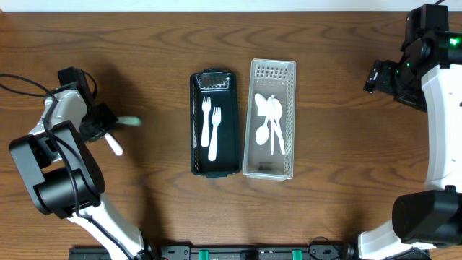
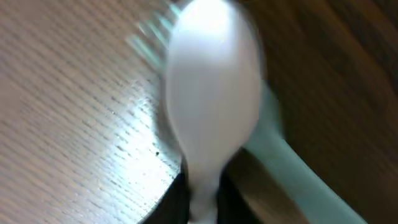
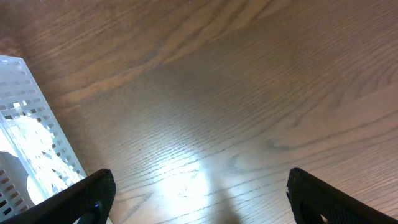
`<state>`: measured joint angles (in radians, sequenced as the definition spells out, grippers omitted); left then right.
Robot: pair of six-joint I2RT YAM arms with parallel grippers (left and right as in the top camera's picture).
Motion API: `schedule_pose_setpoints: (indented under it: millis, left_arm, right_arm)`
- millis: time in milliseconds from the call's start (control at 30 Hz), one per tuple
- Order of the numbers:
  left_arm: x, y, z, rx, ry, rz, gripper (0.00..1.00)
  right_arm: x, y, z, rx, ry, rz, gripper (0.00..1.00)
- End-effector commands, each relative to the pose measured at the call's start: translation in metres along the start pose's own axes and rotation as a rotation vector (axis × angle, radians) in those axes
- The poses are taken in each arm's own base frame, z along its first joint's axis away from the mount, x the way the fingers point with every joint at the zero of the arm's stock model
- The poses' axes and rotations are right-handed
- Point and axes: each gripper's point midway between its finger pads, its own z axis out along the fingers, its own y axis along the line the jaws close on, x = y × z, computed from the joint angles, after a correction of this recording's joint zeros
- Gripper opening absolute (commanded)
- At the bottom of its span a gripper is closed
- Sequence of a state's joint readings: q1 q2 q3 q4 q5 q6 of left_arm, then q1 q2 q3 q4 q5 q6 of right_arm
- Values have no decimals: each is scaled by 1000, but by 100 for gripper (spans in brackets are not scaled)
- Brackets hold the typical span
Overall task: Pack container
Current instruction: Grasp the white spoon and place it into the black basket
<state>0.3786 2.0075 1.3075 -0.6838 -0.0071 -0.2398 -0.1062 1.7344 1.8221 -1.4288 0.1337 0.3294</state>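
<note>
Dark wood-grain table (image 1: 144,43) catches soft glare from overhead light.

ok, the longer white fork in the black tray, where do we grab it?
Longer fork: pinch the handle's free end from straight above, fingers across it. It lies flat along the black tray, and the shorter fork crowds its tined half.

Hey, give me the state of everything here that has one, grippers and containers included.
Left gripper, shut on white spoon.
Right gripper, open, empty.
Black container, uncovered, two forks inside.
White basket, holding several spoons.
Green utensil, lying on table.
</note>
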Motion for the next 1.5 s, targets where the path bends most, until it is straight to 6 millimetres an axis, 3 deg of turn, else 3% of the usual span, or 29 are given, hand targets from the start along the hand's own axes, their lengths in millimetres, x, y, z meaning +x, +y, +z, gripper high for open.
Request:
schedule_pose_setpoints:
  millis: [0, 167, 400, 500, 600, 700, 800, 900, 1067, 1300, 1467]
  left_arm:
    - [9, 6, 10, -34, 42, 0, 6]
    - [-3, 2, -33, -9, -31, 3, 6]
    - [-14, -32, -166, 103, -303, 83, 6]
    - [-3, -62, -226, 183, -435, 171, 6]
    - [20, -101, -275, 280, -543, 282, 6]
    - [50, -140, -297, 358, -578, 399, 6]
    - [85, -177, -294, 398, -543, 525, 6]
    - [121, -211, -278, 418, -470, 648, 6]
    - [165, -250, -225, 348, -337, 846, 6]
    - [183, -254, -136, 179, -124, 895, 6]
    - [189, -251, -100, 112, -44, 902, 6]
  right_arm:
    - [0, -5, 2, 23, 3, 17, 92]
    - [0, -5, 2, 23, 3, 17, 92]
    - [-3, -4, 3, 20, -7, 19, 92]
    - [-4, -4, 2, 18, -13, 19, 92]
    - [-6, -3, 2, 16, -18, 20, 92]
    - [-7, -3, 2, 15, -21, 20, 92]
    - [-7, -2, 2, 14, -25, 12, 92]
    - [-8, -2, 2, 13, -26, 4, 92]
    - [-7, -3, 2, 15, -22, -10, 92]
    - [-1, -5, 2, 24, 4, -47, 92]
    - [1, -6, 2, 26, 10, -74, 92]
